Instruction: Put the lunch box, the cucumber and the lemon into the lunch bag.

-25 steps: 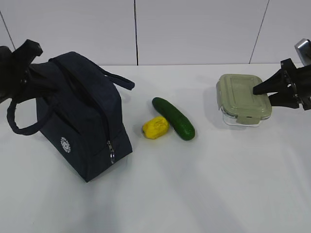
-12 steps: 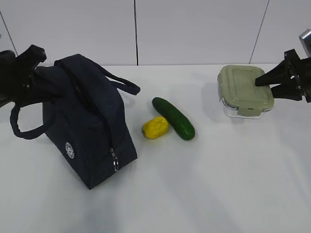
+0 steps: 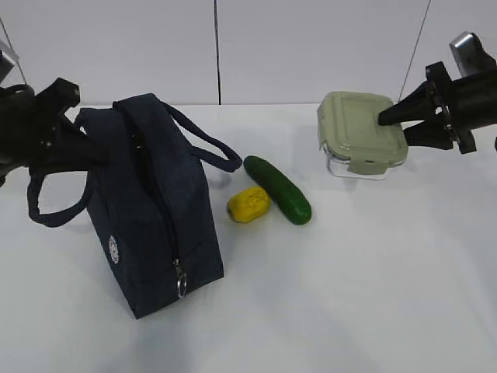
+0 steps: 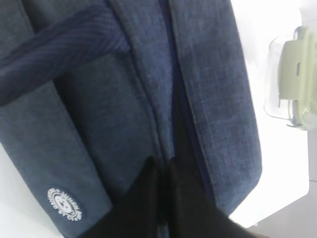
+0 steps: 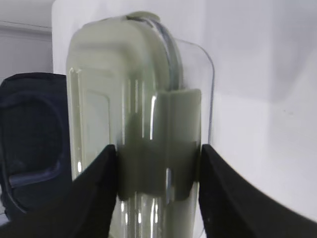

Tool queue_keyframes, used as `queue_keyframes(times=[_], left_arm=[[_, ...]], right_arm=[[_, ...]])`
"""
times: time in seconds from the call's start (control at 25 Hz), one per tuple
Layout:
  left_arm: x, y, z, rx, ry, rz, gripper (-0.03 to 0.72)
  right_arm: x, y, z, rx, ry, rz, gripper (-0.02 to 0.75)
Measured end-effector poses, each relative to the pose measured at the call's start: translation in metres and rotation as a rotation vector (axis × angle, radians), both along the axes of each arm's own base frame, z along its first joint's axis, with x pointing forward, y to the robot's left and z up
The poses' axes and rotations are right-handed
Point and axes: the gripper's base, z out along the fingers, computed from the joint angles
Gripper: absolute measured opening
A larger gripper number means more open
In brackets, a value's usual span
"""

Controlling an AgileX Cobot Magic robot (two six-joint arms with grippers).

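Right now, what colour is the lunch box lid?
Pale sage green; the lid shows best in the exterior view.

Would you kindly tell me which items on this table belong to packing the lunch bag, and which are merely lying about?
Part of the job:
- lunch bag
- lunch box, held clear of the table by the right arm
- cucumber
- lemon

Lying about:
- nothing; besides these there is only the white table

wall (image 3: 311,47): pale panels, dark seams | table (image 3: 349,295): white
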Motion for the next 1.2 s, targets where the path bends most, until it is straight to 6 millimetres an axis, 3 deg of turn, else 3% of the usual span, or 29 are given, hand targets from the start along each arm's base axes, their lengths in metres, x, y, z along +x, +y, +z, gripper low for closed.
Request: queue_keyframes(times=[0.32,0.76,1.2], left_arm=[[0.002,-0.005,-0.001,-0.050,0.016,-0.048,-0.005],[0.008,-0.011,0.018,-0.107,-0.021,-0.093,-0.005],[0.008,-0.012,0.020,-0.132,-0.024,-0.095,-0.005]], right_arm=[[0.002,0.041,0.011,0.035,-0.002,0.067,0.369],[0.016,0.095,0.064,0.062,-0.090,0.144,0.369],[-0.003,0.167,0.075,0.088,-0.075,0.308,0.369]])
